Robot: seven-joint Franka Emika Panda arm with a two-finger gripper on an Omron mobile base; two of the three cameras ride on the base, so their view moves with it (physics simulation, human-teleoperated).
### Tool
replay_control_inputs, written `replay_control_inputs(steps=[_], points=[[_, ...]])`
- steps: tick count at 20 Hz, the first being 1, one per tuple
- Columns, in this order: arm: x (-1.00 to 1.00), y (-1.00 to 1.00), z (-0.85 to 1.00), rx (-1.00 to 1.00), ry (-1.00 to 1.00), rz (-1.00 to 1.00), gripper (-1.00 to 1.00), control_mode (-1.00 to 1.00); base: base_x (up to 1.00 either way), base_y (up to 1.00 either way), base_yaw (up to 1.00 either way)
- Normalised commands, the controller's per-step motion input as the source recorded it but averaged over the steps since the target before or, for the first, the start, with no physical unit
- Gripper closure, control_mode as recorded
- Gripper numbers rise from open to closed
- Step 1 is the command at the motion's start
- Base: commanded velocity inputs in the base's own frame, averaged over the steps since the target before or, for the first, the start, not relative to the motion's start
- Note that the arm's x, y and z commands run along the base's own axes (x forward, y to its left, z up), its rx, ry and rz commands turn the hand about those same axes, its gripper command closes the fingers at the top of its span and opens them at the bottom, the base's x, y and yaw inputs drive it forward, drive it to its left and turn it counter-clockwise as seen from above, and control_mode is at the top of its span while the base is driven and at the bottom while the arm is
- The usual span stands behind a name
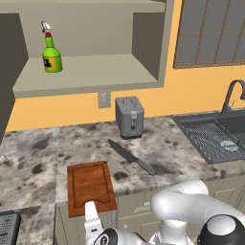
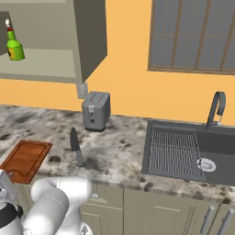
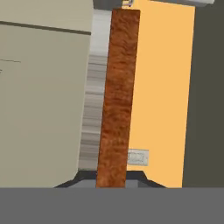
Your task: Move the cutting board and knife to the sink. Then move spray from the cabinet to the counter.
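- Two fingers of my gripper [image 1: 91, 210] are pinched on the near short edge of the flat reddish-brown wooden cutting board [image 1: 90, 184], at its notch.
- From my hand, the board [image 3: 117, 96] runs edge-on between my dark finger tips [image 3: 72, 181].
- Board lies flat on the speckled marble-look counter [image 1: 33, 162], at its near edge.
- Long knife [image 1: 130, 156] with dark blade and grey handle lies on the counter just right of the board, apart from it.
- Dark grey sink [image 2: 188, 149] with curved faucet [image 2: 216, 108] sits far right.
- Green spray bottle [image 1: 51, 52] stands upright on the beige cabinet [image 1: 91, 72] shelf.
- Grey toaster [image 1: 129, 116] stands against the far wall.
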Motion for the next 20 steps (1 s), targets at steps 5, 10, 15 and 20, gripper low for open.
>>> replay_control_inputs(steps=[5,10,15,20], points=[[-0.13,0.0,0.29,0.0,-0.15,0.0,1.0,-1.0,0.0,0.0,0.0],[-0.27,0.0,0.69,0.05,-0.19,0.0,1.0,-1.0,0.0,0.0,0.0],[-0.25,0.0,1.0,0.11,-0.15,0.0,1.0,-1.0,0.0,0.0,0.0],[-0.08,0.0,1.0,0.13,-0.01,0.0,1.0,-1.0,0.0,0.0,0.0]])
